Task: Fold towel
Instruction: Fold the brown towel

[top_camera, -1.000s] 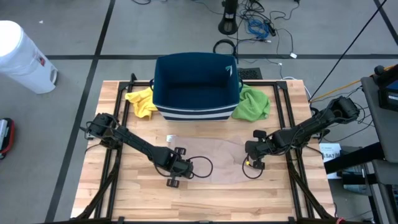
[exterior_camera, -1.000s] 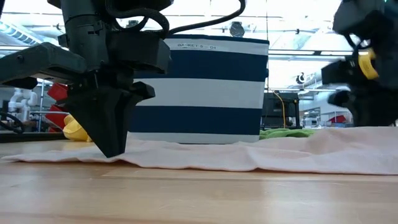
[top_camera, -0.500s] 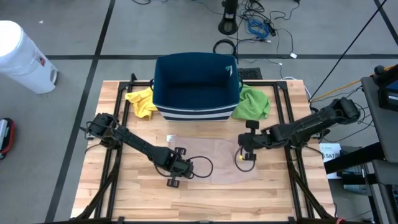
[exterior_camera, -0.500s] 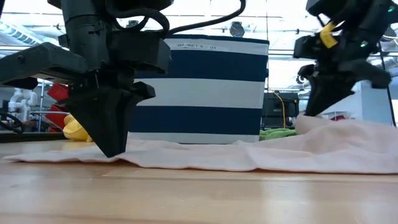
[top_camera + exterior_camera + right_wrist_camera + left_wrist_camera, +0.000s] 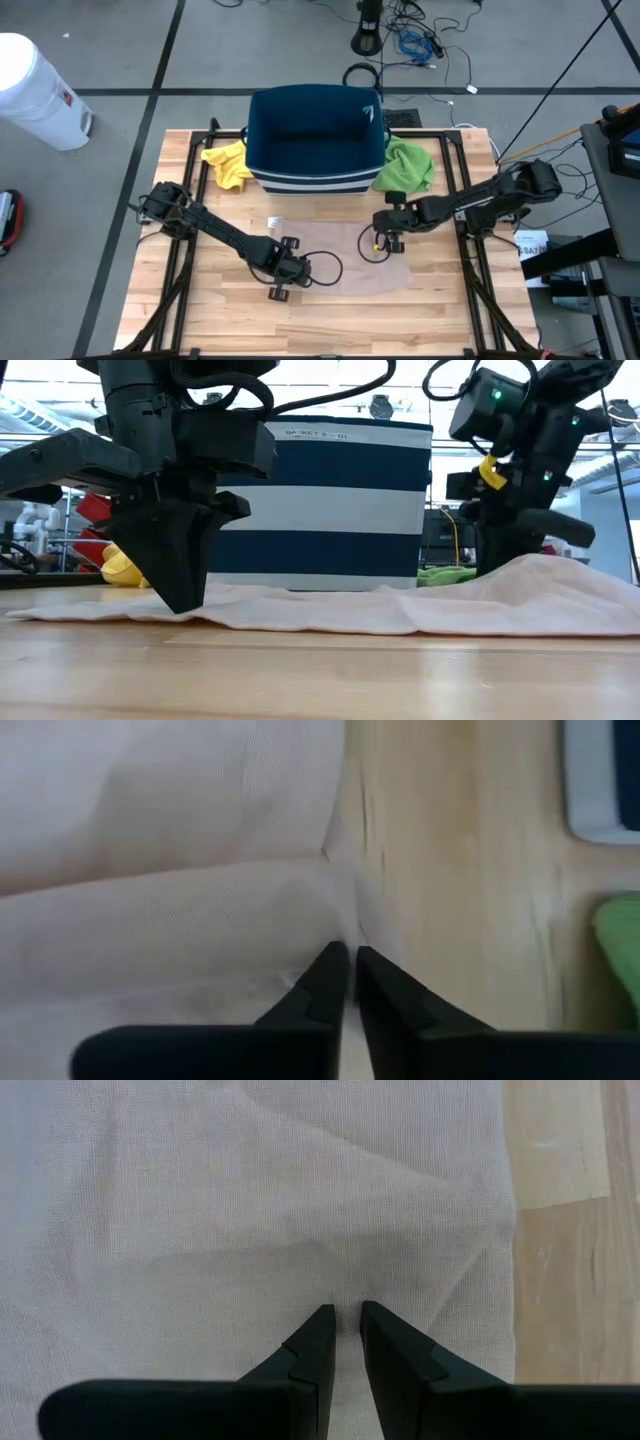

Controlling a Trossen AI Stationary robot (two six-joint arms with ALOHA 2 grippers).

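Here the pale towel (image 5: 345, 262) lies on the wooden table (image 5: 200, 310) in front of the blue-and-white striped basket (image 5: 316, 140), with a yellow cloth (image 5: 228, 163) beside the basket on one side and a green cloth (image 5: 405, 165) on the other. The left gripper (image 5: 283, 281) presses down near the towel's front left part, its fingers (image 5: 310, 1355) nearly together with no fabric bunched between the tips, so it appears to rest on the cloth rather than pinch it. The right gripper (image 5: 384, 236) stands over the towel's right part, near the edge facing the basket; in the right wrist view its fingers (image 5: 318, 988) sit almost closed over a raised ridge of fabric, and whether they grip that ridge or are letting it go cannot be told. In the low view the towel's right side rises in a soft mound (image 5: 545, 588) under the right gripper (image 5: 508, 565), while the left side lies flat. As a judgement, the first fold is partly made: the right portion seems drawn inward over the middle, but the layers are loose and uneven. Laying that flap flat, squaring its edges and any further fold remain to be done.
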